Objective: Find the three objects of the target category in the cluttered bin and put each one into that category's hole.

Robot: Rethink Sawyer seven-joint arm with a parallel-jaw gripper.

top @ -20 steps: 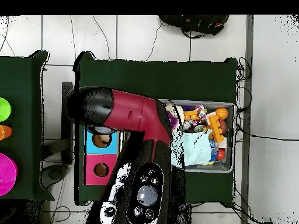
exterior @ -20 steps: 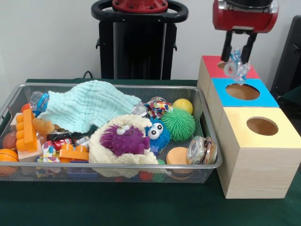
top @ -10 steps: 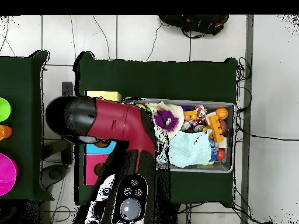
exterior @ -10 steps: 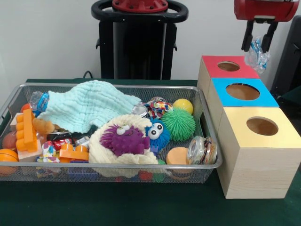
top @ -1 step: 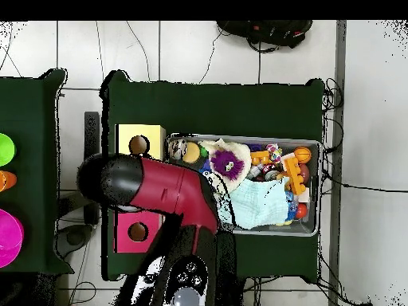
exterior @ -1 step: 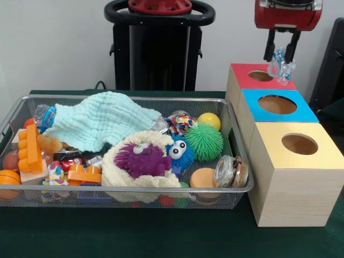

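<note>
At the upper right of the front view, the tool point(exterior @ -1 step: 281, 52) hangs from the red arm point(top @ -1 step: 171, 188) with its two dark fingers pinching a crumpled clear plastic bottle point(exterior @ -1 step: 281, 67) with a blue label. The bottle hangs in the air just above the far right edge of the red-topped box point(exterior @ -1 step: 260, 78), a little right of that box's round hole.

Three wooden boxes stand in a row down the right side of the frame: the red-topped one farthest back, the blue-topped box point(exterior @ -1 step: 278, 107) in the middle and the yellow-topped box point(exterior @ -1 step: 297, 161) nearest the lower edge. Each has one round hole in its top.

Left of the boxes, a wire bin point(exterior @ -1 step: 129, 191) sits on the green table point(exterior @ -1 step: 161, 236), full of mixed things. A pale green cloth point(exterior @ -1 step: 99, 124) is spread over its upper left part. A purple fuzzy toy point(exterior @ -1 step: 142, 158) lies on a cream plush ring at the centre, with a blue googly-eyed toy point(exterior @ -1 step: 180, 153) and a green spiky ball point(exterior @ -1 step: 205, 141) to its right. A yellow ball point(exterior @ -1 step: 209, 120) lies near the upper right corner, a glass jar point(exterior @ -1 step: 231, 172) lies on its side at the lower right, and orange building blocks point(exterior @ -1 step: 29, 150) sit at the left.

In the overhead view the arm covers the blue-topped box and hides the tool.
</note>
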